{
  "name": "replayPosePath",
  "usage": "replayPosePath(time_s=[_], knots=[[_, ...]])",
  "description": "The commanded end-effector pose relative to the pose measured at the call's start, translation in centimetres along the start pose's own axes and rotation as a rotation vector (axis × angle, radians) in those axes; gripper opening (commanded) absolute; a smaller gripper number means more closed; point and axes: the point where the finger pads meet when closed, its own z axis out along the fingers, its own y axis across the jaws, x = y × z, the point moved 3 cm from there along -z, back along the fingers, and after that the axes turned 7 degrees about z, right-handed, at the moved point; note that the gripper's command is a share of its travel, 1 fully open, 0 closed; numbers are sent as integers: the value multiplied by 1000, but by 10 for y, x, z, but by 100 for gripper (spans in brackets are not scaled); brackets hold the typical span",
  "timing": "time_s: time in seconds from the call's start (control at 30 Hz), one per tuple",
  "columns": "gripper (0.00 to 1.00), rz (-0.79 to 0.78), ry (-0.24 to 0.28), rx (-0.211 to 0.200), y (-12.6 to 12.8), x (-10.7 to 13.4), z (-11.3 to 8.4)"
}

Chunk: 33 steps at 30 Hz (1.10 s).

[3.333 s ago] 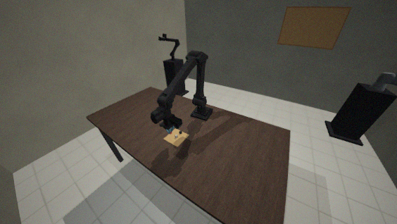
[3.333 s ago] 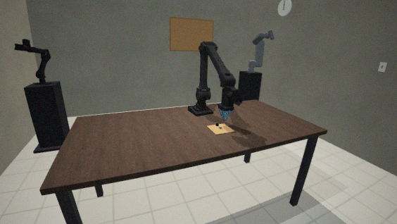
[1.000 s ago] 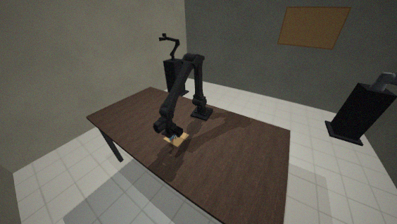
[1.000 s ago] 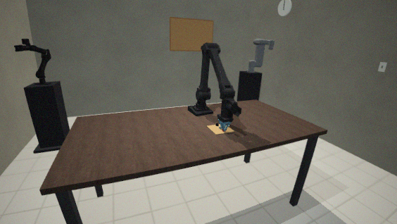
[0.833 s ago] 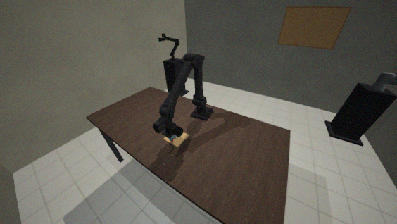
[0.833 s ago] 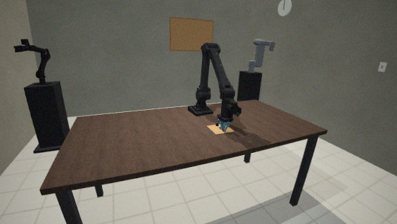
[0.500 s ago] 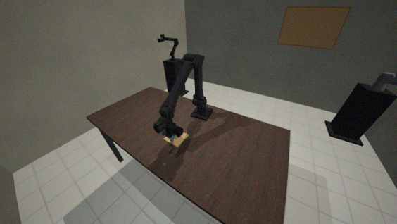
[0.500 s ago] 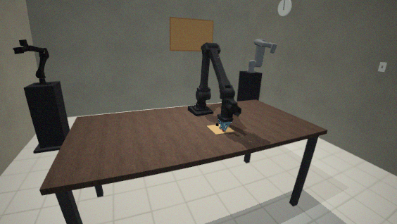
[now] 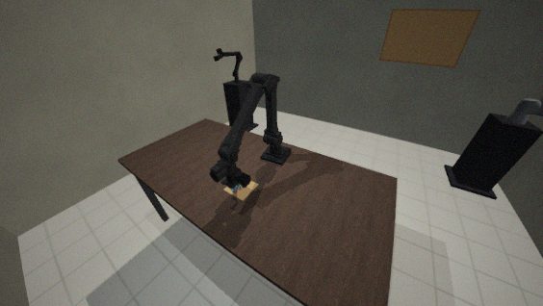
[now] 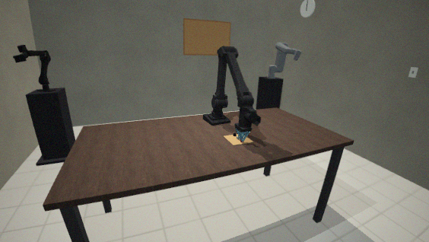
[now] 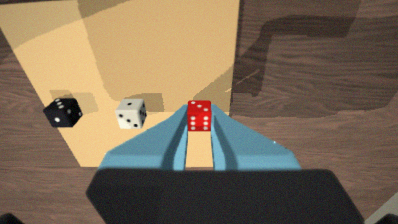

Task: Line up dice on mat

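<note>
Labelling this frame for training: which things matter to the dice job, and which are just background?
Job: red die in the claw; white die; black die; tan mat.

Background: table; two idle arms on pedestals; corkboard; clock.

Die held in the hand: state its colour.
Red die with white pips; wrist view shows it best.

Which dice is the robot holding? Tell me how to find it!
Look at the tan mat on the brown table. Three dice stand in a row along it, and the blue gripper is shut on the one near the mat's right edge. It is the red die; its neighbours are a white die and a black die.
</note>
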Motion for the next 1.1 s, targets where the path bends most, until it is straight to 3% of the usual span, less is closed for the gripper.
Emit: replayPosePath(time_s=[0.0,0.53,1.07], knots=[[11,1,-4,39,-7,-3,-11],[11,1,-1,14,-3,-3,2],[11,1,-1,10,-2,-3,3]])
